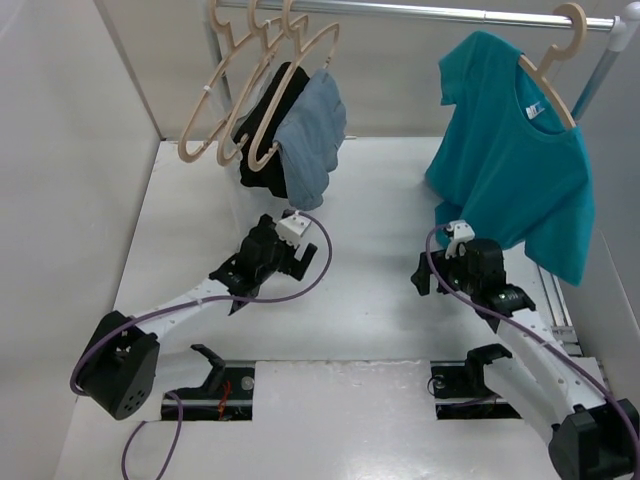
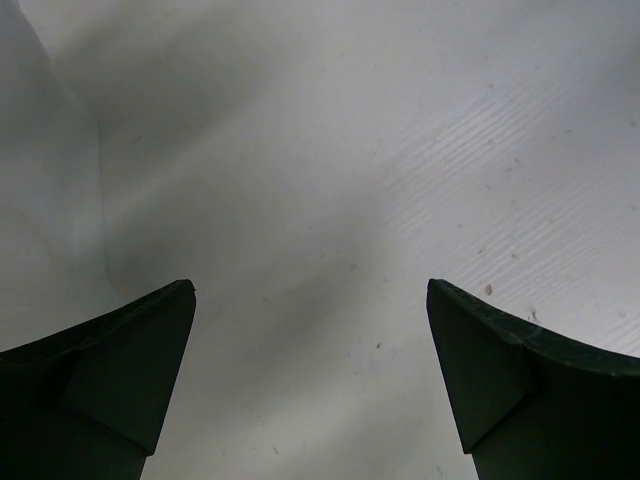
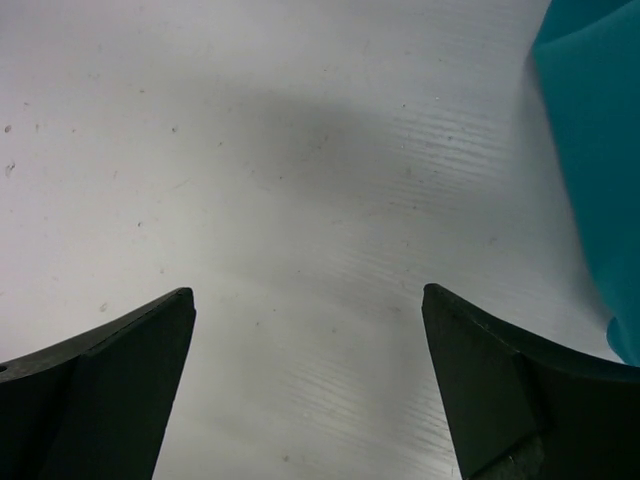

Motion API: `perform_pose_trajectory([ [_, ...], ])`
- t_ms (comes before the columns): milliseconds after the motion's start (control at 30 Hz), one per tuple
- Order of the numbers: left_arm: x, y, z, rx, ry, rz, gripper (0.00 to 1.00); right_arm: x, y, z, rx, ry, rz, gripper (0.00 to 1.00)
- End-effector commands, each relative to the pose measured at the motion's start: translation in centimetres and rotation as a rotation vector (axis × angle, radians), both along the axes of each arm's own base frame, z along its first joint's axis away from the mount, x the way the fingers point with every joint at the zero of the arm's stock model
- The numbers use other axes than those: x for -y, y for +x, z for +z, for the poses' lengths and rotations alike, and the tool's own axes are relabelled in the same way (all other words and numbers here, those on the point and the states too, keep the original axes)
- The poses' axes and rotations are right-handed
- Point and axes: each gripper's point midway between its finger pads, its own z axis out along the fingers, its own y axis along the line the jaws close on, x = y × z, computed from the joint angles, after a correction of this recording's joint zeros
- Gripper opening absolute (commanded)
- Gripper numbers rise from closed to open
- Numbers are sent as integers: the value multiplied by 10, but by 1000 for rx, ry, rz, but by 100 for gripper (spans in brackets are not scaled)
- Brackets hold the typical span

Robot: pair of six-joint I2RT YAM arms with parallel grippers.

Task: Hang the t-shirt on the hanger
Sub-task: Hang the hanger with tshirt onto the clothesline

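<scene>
The t-shirt (image 1: 510,170) hangs at about 1 o'clock in the overhead view, draped on the hanger (image 1: 548,75), whose hook sits over the rail (image 1: 400,10) at the far end of the bench (image 1: 380,200). One beige arm of the hanger shows bare across the neck opening beside the white label. The cloth falls aslant, with its hem lowest at the 3 o'clock side. I cannot tell whether both shoulders are properly seated. My right fingers (image 3: 110,380) are spread wide and hold nothing. They hover over bare bench just below the shirt's near hem, and teal cloth fills the 2 o'clock edge of the right wrist view. My left fingers (image 2: 110,380) are likewise spread and empty, over bare bench near the middle. They are well apart from the shirt and sit at 6 o'clock of the spare hangers (image 1: 230,110), the black garment (image 1: 270,110) and the grey-blue garment (image 1: 315,130). I judge the hanging itself to be done or nearly so, so the step in hand is checking and letting be. If the shirt is secure, the next move is to draw both arms toward 6 o'clock without brushing the hem. If a shoulder is loose, my right fingers should rise toward 1 o'clock and pinch that shoulder seam to tug it over the hanger's end.
</scene>
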Motion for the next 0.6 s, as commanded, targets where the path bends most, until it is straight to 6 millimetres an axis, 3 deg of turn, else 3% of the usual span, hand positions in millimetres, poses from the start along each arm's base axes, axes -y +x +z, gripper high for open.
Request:
perform_pose_trajectory([
  [0,-7,7,12,99,-56,53,100,-6,8,17,78,40,-5,100],
  [167,-11,6,12,114,-61,66,100,0,8,37,161,43,-33,100],
  [300,-18,0,-1,100,-44,77,100,2,4,35,175,51,-46,100],
  [567,-16,-4,-1,103,-57,57,100,1,3,40,207,67,-51,100],
])
